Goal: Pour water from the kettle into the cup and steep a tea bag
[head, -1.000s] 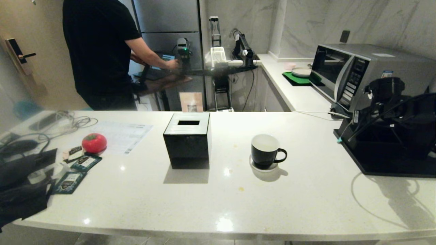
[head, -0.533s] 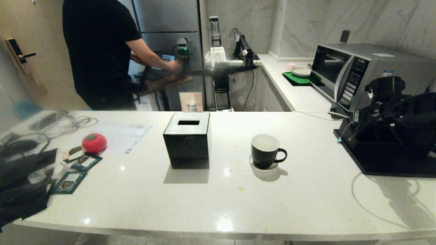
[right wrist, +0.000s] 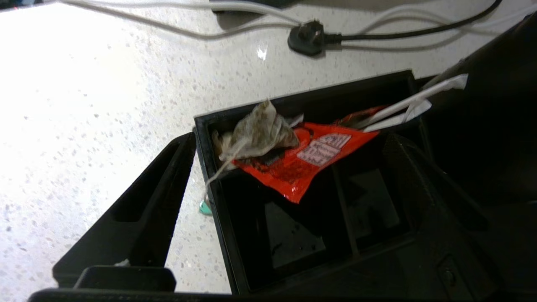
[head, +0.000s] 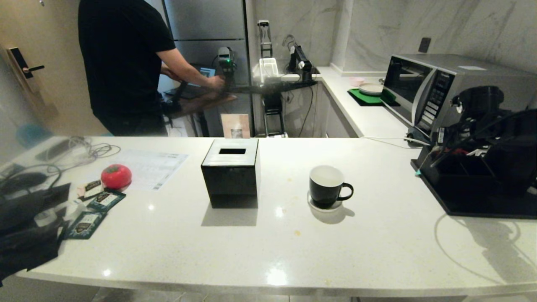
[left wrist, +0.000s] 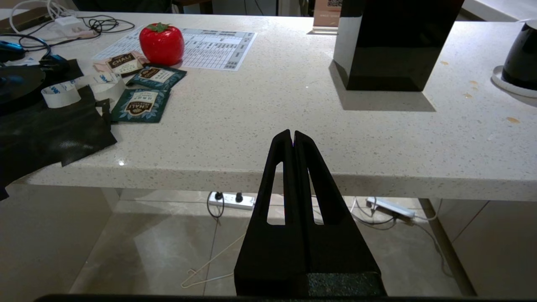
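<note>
Head view: the cup (head: pixel 327 185) sits on its saucer (head: pixel 325 206) mid-counter, well apart from the black organiser tray (head: pixel 474 201) at the right, where the right arm (head: pixel 482 113) hangs. No kettle shows in any view, so I cannot place it. A person in a black shirt (head: pixel 121 63) works at a desk behind the counter. Compared with a second ago, the arm's dark bulk stands a little higher over the tray, and red and white bits now show beneath it that were covered then.

Left wrist view: the left gripper (left wrist: pixel 293 140) is parked higher than the counter edge (left wrist: pixel 260 178), its fingers pressed together on nothing. The teal sachets (left wrist: pixel 142 102) and the red tomato-shaped thing (left wrist: pixel 161 42) lie far from the work.

Right wrist view: the right gripper (right wrist: pixel 293 184) stands over the tray's compartment, its fingers spread wide and holding nothing. The tea bag (right wrist: pixel 256 134) lies crumpled against the compartment's corner, partly on a red packet (right wrist: pixel 306 161), its string trailing over the wall. Judging from this, closing here could pinch the packet along with the bag, or catch only the string; one finger sits outside the wall and could jam on the rim.
</note>
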You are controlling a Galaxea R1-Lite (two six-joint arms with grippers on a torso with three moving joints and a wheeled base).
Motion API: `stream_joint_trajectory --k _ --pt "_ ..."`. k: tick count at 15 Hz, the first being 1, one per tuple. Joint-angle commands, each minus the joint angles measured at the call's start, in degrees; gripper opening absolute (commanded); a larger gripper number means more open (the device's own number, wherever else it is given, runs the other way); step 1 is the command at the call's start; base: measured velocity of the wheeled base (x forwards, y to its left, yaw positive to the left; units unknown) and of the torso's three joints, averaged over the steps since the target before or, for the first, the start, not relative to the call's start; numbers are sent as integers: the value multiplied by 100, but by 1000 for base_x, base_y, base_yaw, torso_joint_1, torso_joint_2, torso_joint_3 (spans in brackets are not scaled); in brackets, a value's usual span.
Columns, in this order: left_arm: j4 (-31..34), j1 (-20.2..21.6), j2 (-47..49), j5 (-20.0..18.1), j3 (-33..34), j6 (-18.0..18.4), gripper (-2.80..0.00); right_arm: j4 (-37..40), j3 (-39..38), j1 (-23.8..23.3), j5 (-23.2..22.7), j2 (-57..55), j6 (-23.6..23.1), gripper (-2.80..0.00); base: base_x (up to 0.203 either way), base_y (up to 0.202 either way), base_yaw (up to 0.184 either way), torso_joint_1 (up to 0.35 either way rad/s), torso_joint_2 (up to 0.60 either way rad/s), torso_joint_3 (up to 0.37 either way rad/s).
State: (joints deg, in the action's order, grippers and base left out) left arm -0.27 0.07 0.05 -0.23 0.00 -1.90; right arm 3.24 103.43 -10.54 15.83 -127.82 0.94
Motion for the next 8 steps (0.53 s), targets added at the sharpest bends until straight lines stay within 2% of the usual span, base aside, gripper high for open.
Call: stream_joint_trajectory --k 1,8 --pt "-5 1 4 -4 0 -3 -280 8 112 17 -6 -14 13 0 0 0 0 0 0 0" --pt "0 1 4 -4 0 -3 -280 62 584 26 -61 -369 -68 0 0 0 0 0 0 0"
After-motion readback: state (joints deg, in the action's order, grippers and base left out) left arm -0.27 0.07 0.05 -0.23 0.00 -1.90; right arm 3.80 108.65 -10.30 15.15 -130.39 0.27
